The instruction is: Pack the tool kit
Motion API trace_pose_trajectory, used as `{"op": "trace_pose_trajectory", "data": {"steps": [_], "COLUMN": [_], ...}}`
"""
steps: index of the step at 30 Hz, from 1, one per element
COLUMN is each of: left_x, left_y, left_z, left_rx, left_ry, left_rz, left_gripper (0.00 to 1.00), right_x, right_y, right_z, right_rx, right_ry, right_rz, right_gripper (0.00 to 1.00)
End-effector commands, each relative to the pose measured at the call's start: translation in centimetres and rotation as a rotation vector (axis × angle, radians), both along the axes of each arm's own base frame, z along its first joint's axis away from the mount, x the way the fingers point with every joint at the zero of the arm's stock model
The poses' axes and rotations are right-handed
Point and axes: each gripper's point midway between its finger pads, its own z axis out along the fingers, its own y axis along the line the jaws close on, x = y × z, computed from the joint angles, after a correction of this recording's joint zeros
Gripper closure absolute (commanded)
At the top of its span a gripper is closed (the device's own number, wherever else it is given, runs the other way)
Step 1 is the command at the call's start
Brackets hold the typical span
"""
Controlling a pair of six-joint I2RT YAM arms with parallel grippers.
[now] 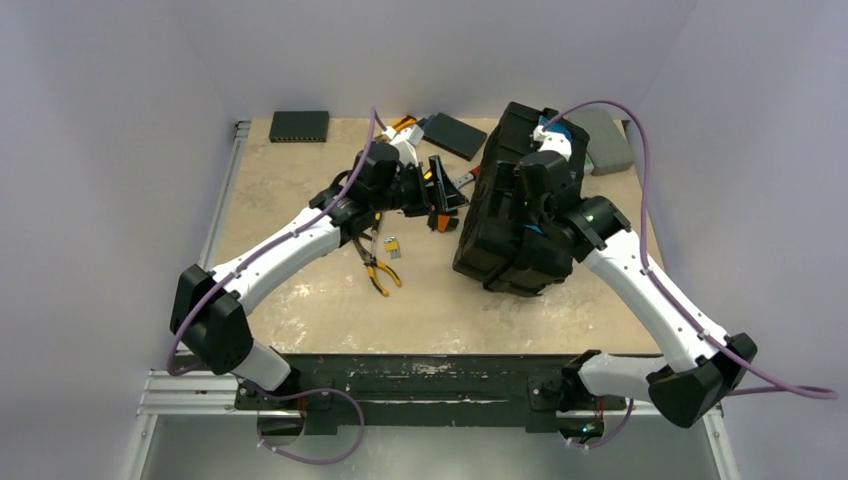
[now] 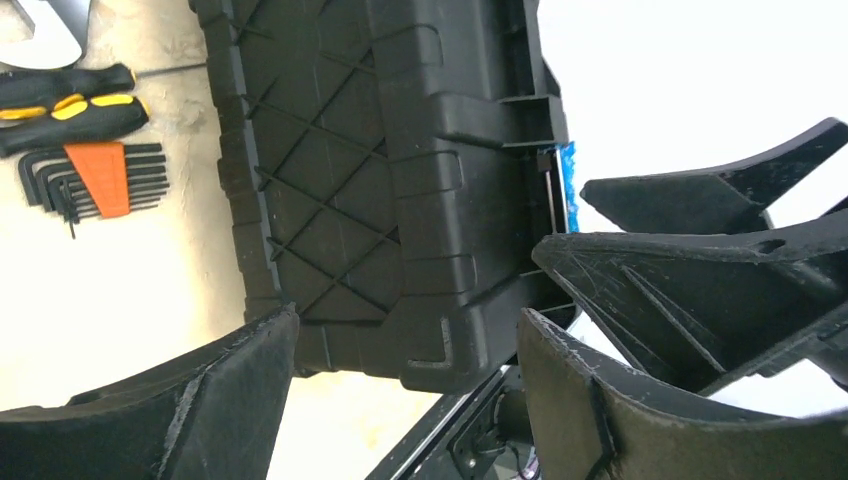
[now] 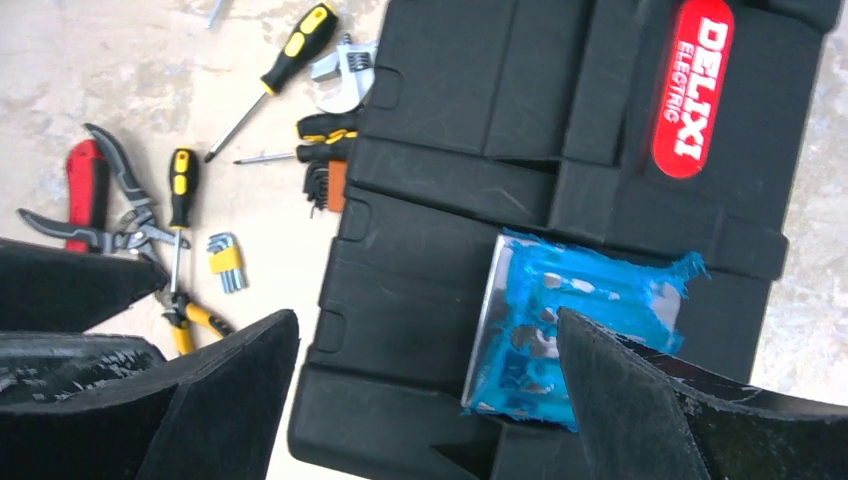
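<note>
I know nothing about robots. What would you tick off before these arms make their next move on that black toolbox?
1. Left tool open: ok.
2. Right tool open, by the latch: ok.
3. Latch released: cannot tell.
4. Toolbox lid open for packing: not ok, looks closed.
5. Pliers and screwdrivers packed: not ok, lying on the table.

The black toolbox [image 1: 505,205] stands on edge right of centre on the surface [image 1: 300,290]. Its ribbed underside faces left; its red label [image 3: 690,90] and blue latch [image 3: 560,320] face up. Yellow-black pliers [image 1: 378,272], screwdrivers [image 3: 275,65], hex keys [image 2: 95,180] and red-handled pliers [image 3: 85,190] lie loose to its left.
</note>
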Motion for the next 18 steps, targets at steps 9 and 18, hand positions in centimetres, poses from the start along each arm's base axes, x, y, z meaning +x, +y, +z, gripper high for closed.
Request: {"op": "trace_pose_trajectory", "data": {"steps": [9, 18], "left_x": [-0.8, -0.4], "left_y": [-4.1, -6.8], "left_z": [-1.2, -1.9], "left_rx": [0.101, 0.151], "left_ry": [-0.013, -0.003], "left_rz": [-0.136, -0.162], "left_gripper": [0.18, 0.18], "right_x": [-1.0, -1.5], "right_y": [-4.5, -6.3], "right_z": [-1.1, -2.7], "right_rx": [-0.195, -0.309], "right_ry": [0.063, 0.103], "right_rz": [-0.272, -0.326], "right_gripper": [0.01, 0.04]}}
